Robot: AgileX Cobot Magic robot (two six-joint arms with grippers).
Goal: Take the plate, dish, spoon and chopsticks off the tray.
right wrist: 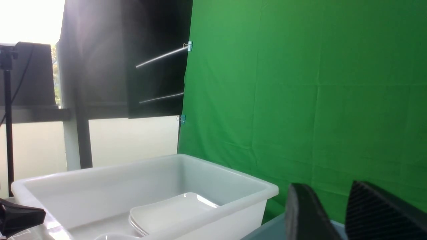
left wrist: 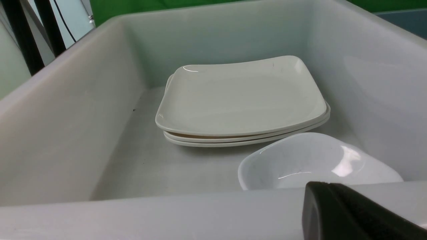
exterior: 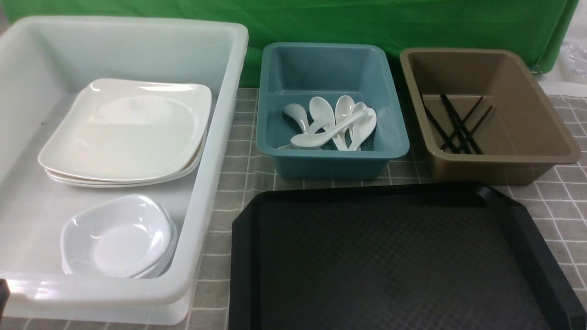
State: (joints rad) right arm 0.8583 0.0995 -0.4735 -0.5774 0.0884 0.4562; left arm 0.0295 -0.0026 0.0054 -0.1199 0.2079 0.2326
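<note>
The black tray (exterior: pixel 394 266) lies at the front with nothing on it. A stack of white plates (exterior: pixel 128 133) lies in the white tub (exterior: pixel 224 137), with stacked small dishes (exterior: pixel 119 236) in front of it. The left wrist view shows the plates (left wrist: pixel 240 96) and a dish (left wrist: pixel 307 160). Several white spoons (exterior: pixel 330 123) lie in the blue tub (exterior: pixel 330 158). Black chopsticks (exterior: pixel 458 123) lie in the brown tub (exterior: pixel 504 158). My left gripper (left wrist: pixel 328 184) is shut and empty, just outside the white tub's near wall. My right gripper (right wrist: pixel 325 186) is open and empty, held up high.
A grey checked cloth (exterior: pixel 238 174) covers the table between the tubs and tray. A green backdrop (exterior: pixel 367 23) hangs behind the tubs. The left gripper's tip shows at the front view's left edge (exterior: pixel 3 293).
</note>
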